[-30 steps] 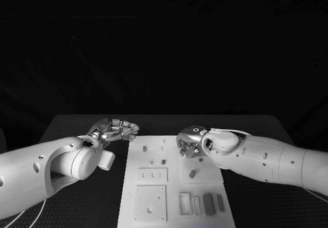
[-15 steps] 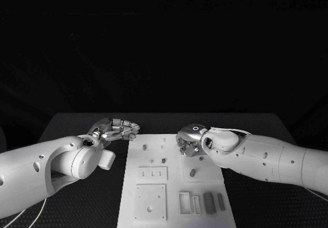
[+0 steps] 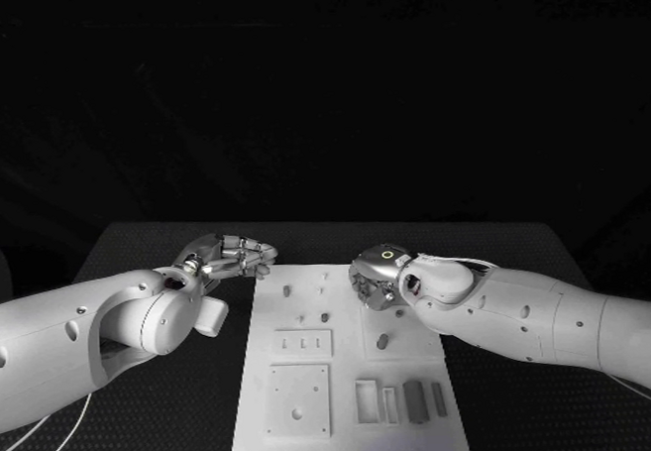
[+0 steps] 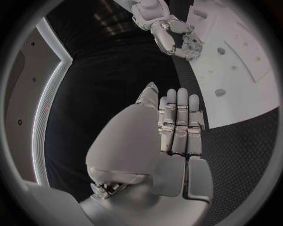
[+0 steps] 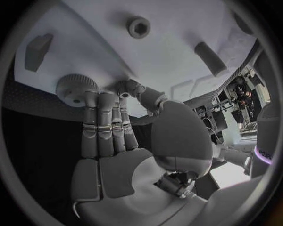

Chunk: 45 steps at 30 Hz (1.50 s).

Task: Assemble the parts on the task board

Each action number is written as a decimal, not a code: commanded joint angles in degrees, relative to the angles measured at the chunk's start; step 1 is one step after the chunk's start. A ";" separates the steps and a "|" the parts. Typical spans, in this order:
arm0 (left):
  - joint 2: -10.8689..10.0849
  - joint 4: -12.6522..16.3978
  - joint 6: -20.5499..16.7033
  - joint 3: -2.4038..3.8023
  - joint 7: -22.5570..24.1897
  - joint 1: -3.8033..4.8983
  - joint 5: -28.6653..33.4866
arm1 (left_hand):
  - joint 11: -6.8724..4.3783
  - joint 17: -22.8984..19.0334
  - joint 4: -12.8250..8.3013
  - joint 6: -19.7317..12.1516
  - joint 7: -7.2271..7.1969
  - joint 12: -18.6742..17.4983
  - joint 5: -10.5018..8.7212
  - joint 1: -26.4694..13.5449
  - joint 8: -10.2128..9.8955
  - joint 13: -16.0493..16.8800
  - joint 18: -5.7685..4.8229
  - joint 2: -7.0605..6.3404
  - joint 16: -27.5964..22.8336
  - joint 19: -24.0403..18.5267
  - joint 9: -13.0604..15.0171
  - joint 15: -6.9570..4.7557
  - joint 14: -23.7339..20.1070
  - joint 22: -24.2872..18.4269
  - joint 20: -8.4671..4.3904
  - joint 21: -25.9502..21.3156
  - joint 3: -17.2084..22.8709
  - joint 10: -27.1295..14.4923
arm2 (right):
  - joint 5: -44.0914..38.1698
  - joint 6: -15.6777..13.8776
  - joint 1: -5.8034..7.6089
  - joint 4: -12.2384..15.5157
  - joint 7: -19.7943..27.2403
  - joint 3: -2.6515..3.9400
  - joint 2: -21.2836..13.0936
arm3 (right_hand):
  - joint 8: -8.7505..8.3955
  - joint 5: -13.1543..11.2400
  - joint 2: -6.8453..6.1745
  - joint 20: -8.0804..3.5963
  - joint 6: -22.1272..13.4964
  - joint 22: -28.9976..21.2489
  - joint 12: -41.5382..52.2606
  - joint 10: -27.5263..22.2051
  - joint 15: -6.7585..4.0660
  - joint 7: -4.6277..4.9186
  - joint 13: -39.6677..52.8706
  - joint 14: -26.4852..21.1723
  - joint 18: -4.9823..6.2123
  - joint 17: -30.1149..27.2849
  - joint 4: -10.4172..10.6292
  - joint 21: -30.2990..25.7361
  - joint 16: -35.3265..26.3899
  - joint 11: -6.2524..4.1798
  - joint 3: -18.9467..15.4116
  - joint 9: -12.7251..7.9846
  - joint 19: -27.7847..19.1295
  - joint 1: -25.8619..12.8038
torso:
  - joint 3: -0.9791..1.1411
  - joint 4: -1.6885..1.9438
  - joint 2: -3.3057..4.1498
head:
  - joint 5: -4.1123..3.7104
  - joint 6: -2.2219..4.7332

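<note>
R hand (image 3: 373, 280) sits over the far right part of the task board (image 3: 311, 405), fingers (image 5: 106, 117) held straight & close together, tips touching a round knurled part (image 5: 77, 88) lying at the board's edge. Nothing looks enclosed in the palm; whether thumb + finger actually pinch the knob, can't tell — thumb lies alongside, reaching toward it. Prob. the flat posture is to get fingertips onto the low disc before closing on it.

Just beyond the fingertips on the white surface: a hex nut-like part (image 5: 139, 27), a short cylinder peg (image 5: 210, 58), and a small block (image 5: 37, 49) off to the side, all apart from the hand. Likely candidates for the next fits.

L hand (image 3: 229, 257) hangs off the board, over black table (image 3: 160, 410) just beside the board's far left edge, fingers (image 4: 178, 117) straight, together, holding nothing. Seems parked to keep clear while R works; the wrist view shows R hand across the board from it.

Nearer the robot, well apart from both hands: square plates (image 3: 301, 400) and slotted holders (image 3: 400, 401), untouched. Assembly looks early.
</note>
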 commanded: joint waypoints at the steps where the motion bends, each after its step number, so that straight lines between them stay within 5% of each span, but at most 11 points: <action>1: 0.07 0.20 1.00 0.04 0.27 0.07 -0.13 | 0.30 0.11 0.13 0.02 0.38 -0.19 0.06 -0.44 -0.23 0.10 0.72 0.01 -0.39 -0.22 0.07 0.19 0.21 1.16 0.02 0.33 -0.05 -0.09 | -1.94 -1.73 -0.30 -0.02 -1.82 -0.19 0.09 | 0.37 0.40 1.17 -0.47 0.54 1.51 1.01 1.10 -0.37 0.10 1.68 -0.04 1.78 0.17 0.02 0.40 0.34 -0.64 0.33 0.08 0.20 1.46 | -0.06 0.03 0.11 | -0.13 0.23; 26: 0.38 -0.09 0.83 0.04 0.29 0.07 -0.13 | 0.31 0.27 0.11 0.01 0.43 -0.33 0.06 -0.65 -0.39 0.14 0.75 0.02 -0.51 -0.31 0.18 0.21 0.21 1.15 0.03 0.42 0.08 -0.08 | -4.27 -6.95 0.95 1.03 -7.13 0.61 2.30 | 0.48 0.39 0.76 -1.44 1.91 1.46 0.95 2.52 -0.94 -0.46 3.00 0.15 1.78 1.48 0.37 4.51 2.31 -1.21 1.62 1.16 0.47 0.84 | -0.04 0.09 0.45 | 0.11 1.80; 45: 1.39 -0.75 0.92 0.06 0.39 0.10 -0.11 | 0.33 0.40 0.11 0.01 0.48 -0.44 0.05 -0.78 -0.50 0.19 0.77 0.07 -0.58 -0.34 0.27 0.22 0.25 1.15 0.05 0.51 0.20 -0.05 | -5.85 -8.85 1.33 -1.22 -10.30 0.93 6.32 | 0.40 0.40 0.25 -1.65 2.18 1.39 0.83 2.83 -1.05 -0.56 3.37 0.23 1.78 1.68 0.63 5.56 2.78 -1.32 2.16 1.47 0.39 0.85 | -0.21 0.23 0.64 | 0.19 2.06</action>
